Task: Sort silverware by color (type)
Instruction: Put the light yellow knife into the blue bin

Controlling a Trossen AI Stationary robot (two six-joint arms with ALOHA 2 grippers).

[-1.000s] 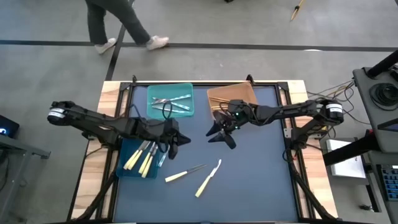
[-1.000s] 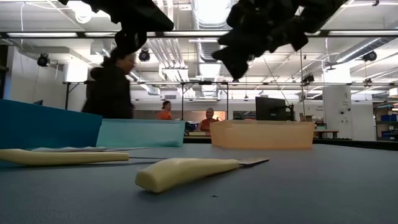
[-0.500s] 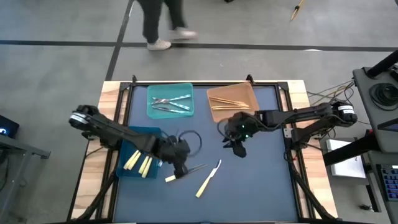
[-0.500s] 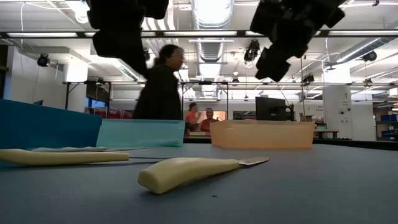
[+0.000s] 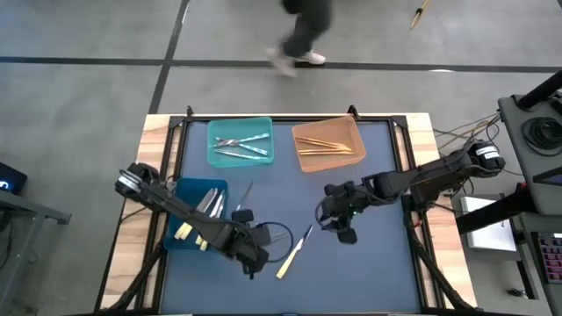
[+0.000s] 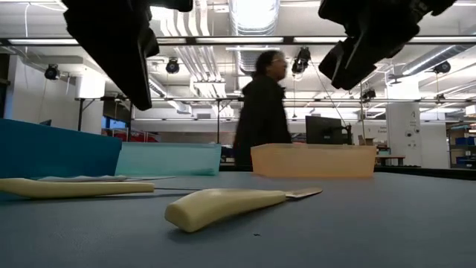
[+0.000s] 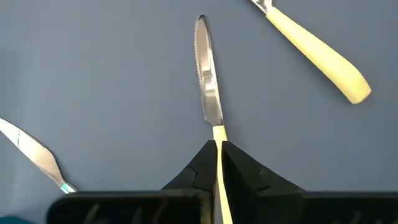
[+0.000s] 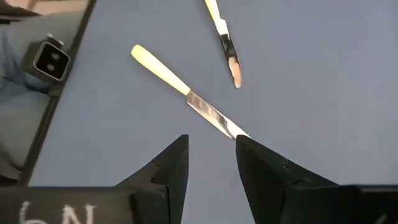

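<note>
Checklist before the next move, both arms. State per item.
1. Left pincer grip: not ok. It is shut empty above the yellow-handled knife, blade sticking out ahead.
2. That knife clear of the table: not ok, it lies on the table.
3. Right pincer ready to grasp: ok, open.
4. Right pincer centred on the loose knife: not ok. Only the blade tip reaches one finger; the handle lies off to the side.
5. Blue bin right for yellow handles: ok, it already holds yellow-handled pieces.
6. Person away from the arms: ok, walking beyond the table's far edge.
</note>
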